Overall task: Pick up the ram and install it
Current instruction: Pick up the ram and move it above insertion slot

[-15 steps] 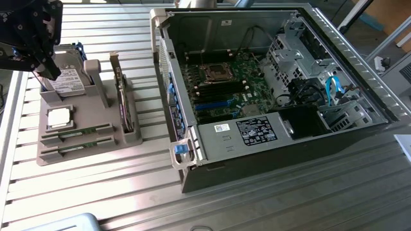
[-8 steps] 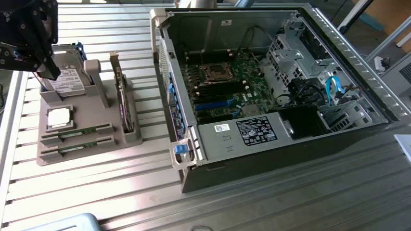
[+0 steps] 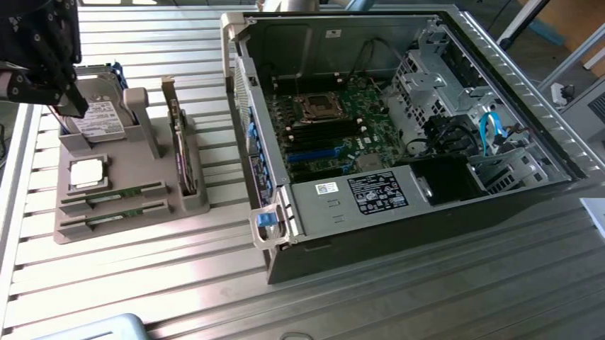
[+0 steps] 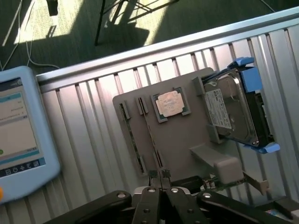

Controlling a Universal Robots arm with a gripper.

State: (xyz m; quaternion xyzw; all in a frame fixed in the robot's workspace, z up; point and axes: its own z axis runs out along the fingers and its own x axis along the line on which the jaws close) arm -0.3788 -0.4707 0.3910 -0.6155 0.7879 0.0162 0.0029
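Green narrow ram stick (image 4: 132, 140) sits in grey plastic holder (image 4: 182, 140); tool (image 4: 161, 176) closed, empty, above. Approach step, I'd say: grasp needs opening, alignment.

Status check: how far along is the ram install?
Done: nothing yet; both ram sticks sit in the gray tray. In hand: nothing; the claw is shut above the tray. Left: pick-up and install; memory slots on the motherboard look empty.

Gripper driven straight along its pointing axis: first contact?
Probably the tray, at the end of a ram stick just beyond the shut gripper. Depth is unclear: ram or tray first, cannot tell.
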